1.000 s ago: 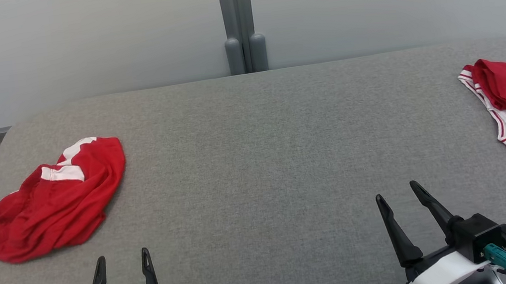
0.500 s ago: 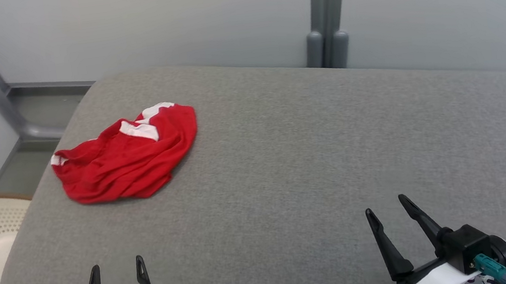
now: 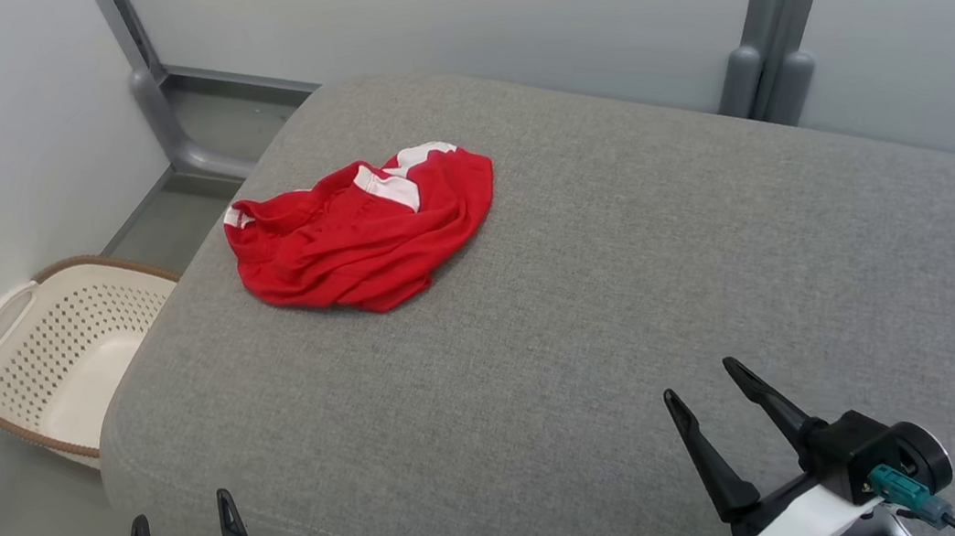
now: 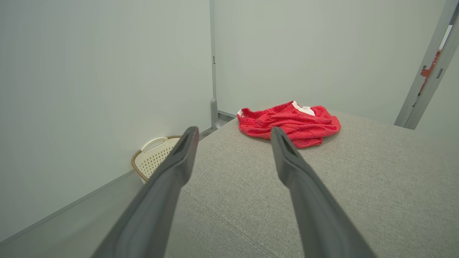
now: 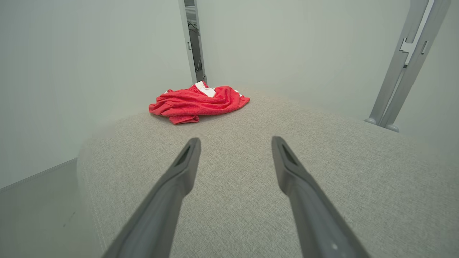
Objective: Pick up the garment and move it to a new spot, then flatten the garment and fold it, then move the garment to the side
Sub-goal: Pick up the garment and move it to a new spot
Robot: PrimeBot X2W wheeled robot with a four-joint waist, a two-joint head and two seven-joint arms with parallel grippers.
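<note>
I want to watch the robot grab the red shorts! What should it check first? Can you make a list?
1. Left gripper open and empty: ok.
2. Right gripper open and empty: ok.
3. Red shorts in sight on the grey cushion: ok.
4. Path from both grippers to the shorts free of other things: ok.
5. Grippers close enough to grab: not ok, both are at the near edge, well apart from the shorts.
6. Shorts lying flat: not ok, they are crumpled, near the side where the laundry basket stands on the floor.
</note>
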